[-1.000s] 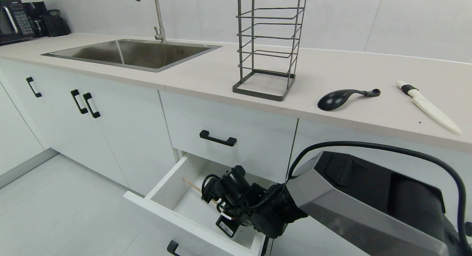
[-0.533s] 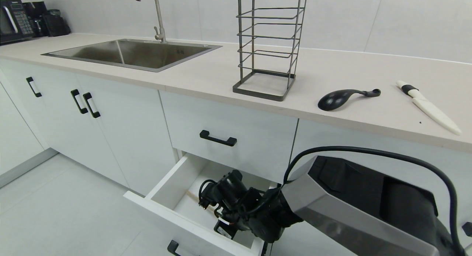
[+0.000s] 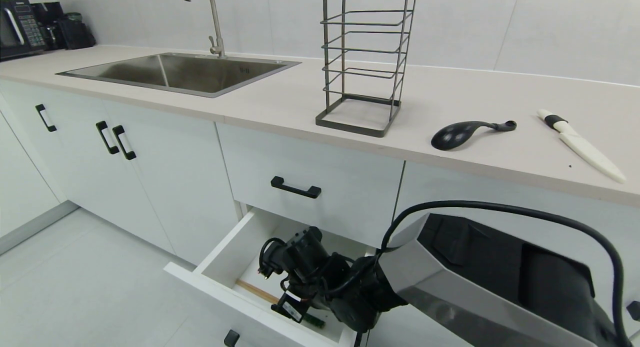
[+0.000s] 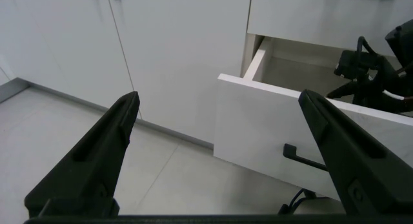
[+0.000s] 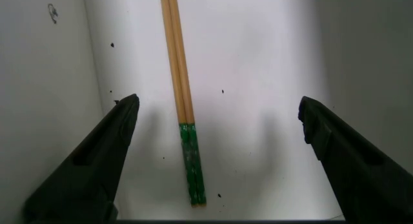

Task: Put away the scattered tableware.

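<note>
Low in the open drawer (image 3: pixel 220 247), the right gripper (image 5: pixel 217 104) is hanging spread wide, and the chopsticks (image 5: pixel 182 88) it was carrying are lying free on the drawer floor near its front edge. The left gripper (image 4: pixel 218 98) is waiting outside the drawer with its fingers apart, while the spoon (image 3: pixel 457 133) and knife (image 3: pixel 580 144) are still lying near the worktop's (image 3: pixel 280 102) front edge, so they likely come next.

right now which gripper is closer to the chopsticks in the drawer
Right. The right gripper hangs open directly over the chopsticks inside the drawer. The left gripper is outside the drawer, open, facing its front panel.
</note>
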Available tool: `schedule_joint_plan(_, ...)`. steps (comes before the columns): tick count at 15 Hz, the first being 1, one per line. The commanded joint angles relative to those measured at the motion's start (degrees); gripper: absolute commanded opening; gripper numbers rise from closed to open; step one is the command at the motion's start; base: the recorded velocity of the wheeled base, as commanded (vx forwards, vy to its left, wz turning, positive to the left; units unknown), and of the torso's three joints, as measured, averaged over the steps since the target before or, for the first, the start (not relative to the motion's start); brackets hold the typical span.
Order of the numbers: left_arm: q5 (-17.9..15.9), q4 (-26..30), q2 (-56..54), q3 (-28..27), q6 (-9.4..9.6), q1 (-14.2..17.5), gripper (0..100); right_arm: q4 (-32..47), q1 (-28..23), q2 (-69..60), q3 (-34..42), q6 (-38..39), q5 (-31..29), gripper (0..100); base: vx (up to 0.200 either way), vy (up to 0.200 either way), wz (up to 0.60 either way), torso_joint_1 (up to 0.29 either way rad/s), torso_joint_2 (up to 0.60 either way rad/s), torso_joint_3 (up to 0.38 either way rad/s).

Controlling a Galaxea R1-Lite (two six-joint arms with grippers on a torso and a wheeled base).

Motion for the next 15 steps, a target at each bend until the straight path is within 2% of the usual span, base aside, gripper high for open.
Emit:
schedule_joint_plan(1,0.00,-0.01,0.00,0.00,-0.01,0.00,100,-0.02,0.41,-3.34,0.19,-0.10,-0.04,100,0.000,0.000,0.00,0.000,0.00,0.000)
schedule_joint_plan(6,0.00,-0.01,0.00,0.00,-0.01,0.00,100,-0.02,0.77,-7.65,0.89,-0.10,-0.13,100,0.000,0.000,0.00,0.000,0.00,0.000)
schedule_joint_plan(15,0.00,-0.01,0.00,0.00,-0.01,0.00,100,-6.52,1.56,-19.69,12.41,-0.63,0.66,100,0.000,0.000,0.00,0.000,0.00,0.000)
